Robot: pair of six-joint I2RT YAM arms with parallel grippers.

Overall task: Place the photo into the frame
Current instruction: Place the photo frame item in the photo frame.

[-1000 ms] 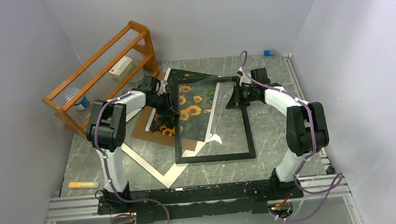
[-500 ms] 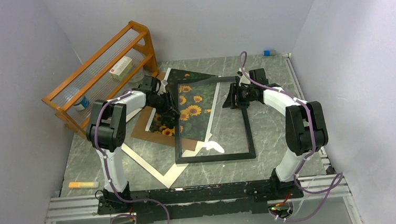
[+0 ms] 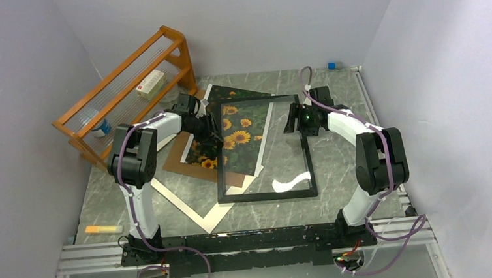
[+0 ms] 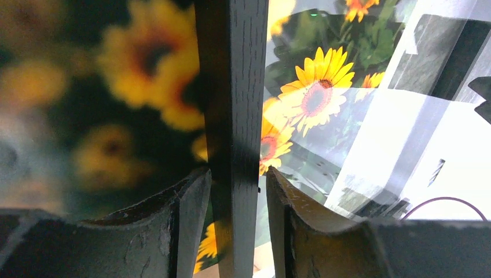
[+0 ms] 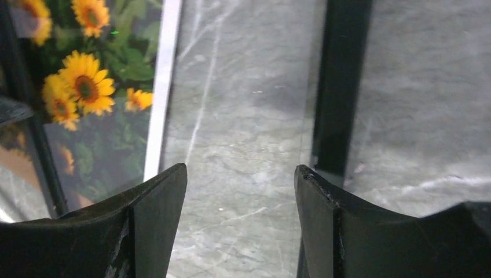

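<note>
Top external view: the frame (image 3: 308, 155), a big rectangle w/ thin black bars round clear glass (image 3: 287, 152), lay flat on the grey marbled counter (image 3: 103, 195) betw. the two arms. The photo (image 3: 237, 132), a flat paper print of yellow sunflowers on dark green leaves, sat skewed under the frame's left half. Most of it showed through the glass, w/ its left part sticking out past the left bar. A brown backing board (image 3: 178, 162) lay under the print's left side, and a white mat (image 3: 193, 211), cut as a thin angular border, lay on the counter near the frame's near-left corner. An orange wooden rack (image 3: 128, 78) w/ slatted shelves stood at far left. The left end effector (image 3: 213, 133) sat on the frame's left bar. Left wrist view: the left end effector (image 4: 237, 174) was narrowed onto that bar, which showed a matte black wood grain and ran straight up betw. the scuffed dark fingers (image 4: 185, 231), one hugging each side; glossy sunflowers showed blurred to the left and sharp thru the glass to the right. The right end effector (image 3: 290, 120) hung over the frame's far-right part. Right wrist view: the right end effector (image 5: 240, 171) stood wide apart w/ nothing held, only glass and veined grey counter betw. its tips, w/ the smooth black right bar just by its right finger.
</note>
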